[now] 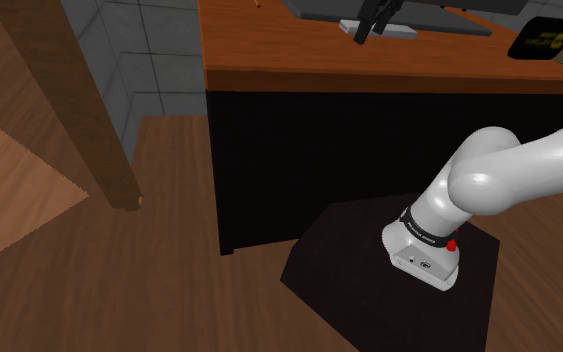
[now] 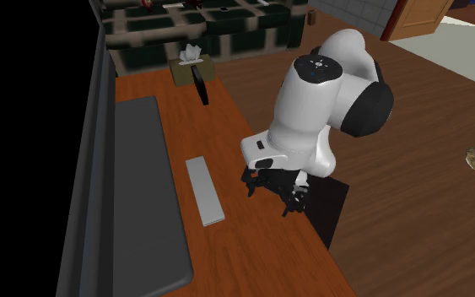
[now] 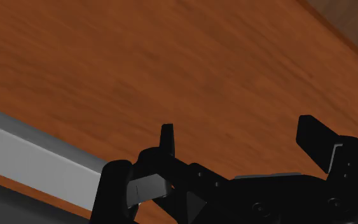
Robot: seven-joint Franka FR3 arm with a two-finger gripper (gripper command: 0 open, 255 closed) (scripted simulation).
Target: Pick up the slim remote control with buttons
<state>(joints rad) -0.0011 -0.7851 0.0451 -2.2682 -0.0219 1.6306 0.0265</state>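
The slim remote control (image 2: 203, 191) is a plain light-grey bar lying flat on the wooden desk (image 2: 252, 245). No buttons can be made out on it. In the shoulder view the remote (image 1: 397, 30) shows as a pale strip at the far end of the desk. My black gripper (image 2: 274, 197) hovers low over the desk near its front edge, a short way beside the remote. In the wrist view the gripper (image 3: 244, 137) is open with bare wood between its fingers. The remote (image 3: 37, 159) lies outside them, past one fingertip (image 3: 166, 139).
A large dark-grey flat slab (image 2: 143, 194) lies along the desk behind the remote. A tissue box (image 2: 191, 66) and a thin black upright object (image 2: 202, 89) stand at the desk's far end. A wooden post (image 1: 79, 100) rises from the floor beside the desk.
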